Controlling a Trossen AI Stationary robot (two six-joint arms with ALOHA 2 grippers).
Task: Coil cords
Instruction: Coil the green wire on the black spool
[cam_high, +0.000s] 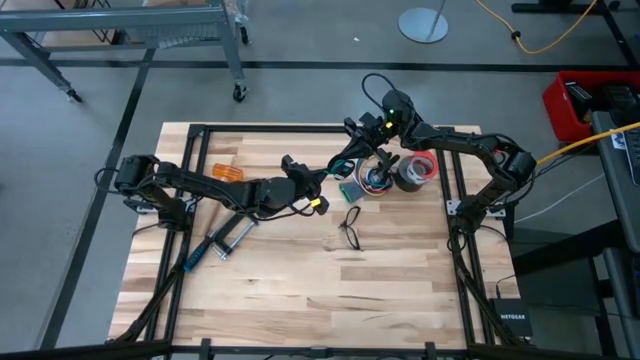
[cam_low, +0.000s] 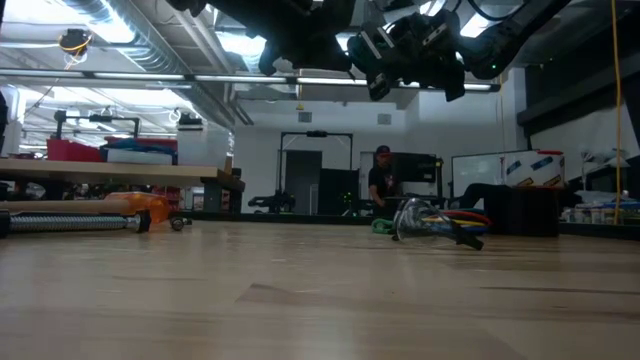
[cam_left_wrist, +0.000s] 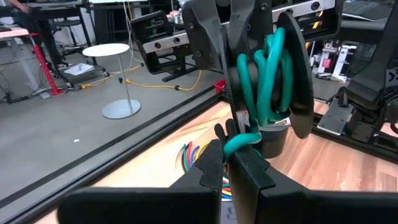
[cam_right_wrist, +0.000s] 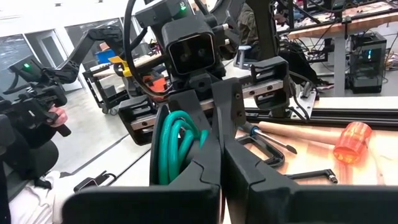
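Both claws meet above the far middle of the wooden bench (cam_high: 300, 270): the right claw (cam_right_wrist: 219, 146) is clamped shut on a bundle of glossy teal cord (cam_right_wrist: 177, 146) loops, and the left claw (cam_left_wrist: 233, 155) is pinched shut on the loose end of that same rubbery cord. To coil it well, I would keep the end taut and lay each turn flat beside the others. The cord is round, smooth and springy.
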